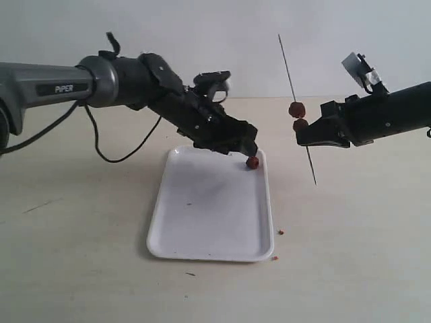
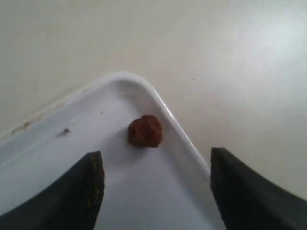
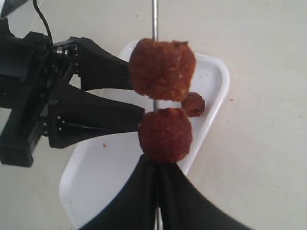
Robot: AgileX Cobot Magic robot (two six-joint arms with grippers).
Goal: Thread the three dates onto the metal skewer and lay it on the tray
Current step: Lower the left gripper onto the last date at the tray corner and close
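pale beige tabletop [image 1: 81, 269]: right gripper [image 1: 303, 138], clamped on thin grey metal skewer [image 1: 288, 64] bearing two wrinkled red-brown dates [image 1: 296, 109]; third date [image 1: 252, 162] unthreaded in flat white plastic tray [image 1: 202, 215], before wide-spread left gripper [image 2: 156, 158].

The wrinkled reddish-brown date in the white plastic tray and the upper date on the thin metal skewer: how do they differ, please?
The tray date lies loose in a corner of the white tray; the upper date is threaded on the metal skewer aloft. The tray date is ahead of the open left gripper; the upper date is above the shut right gripper. Both are reddish-brown.
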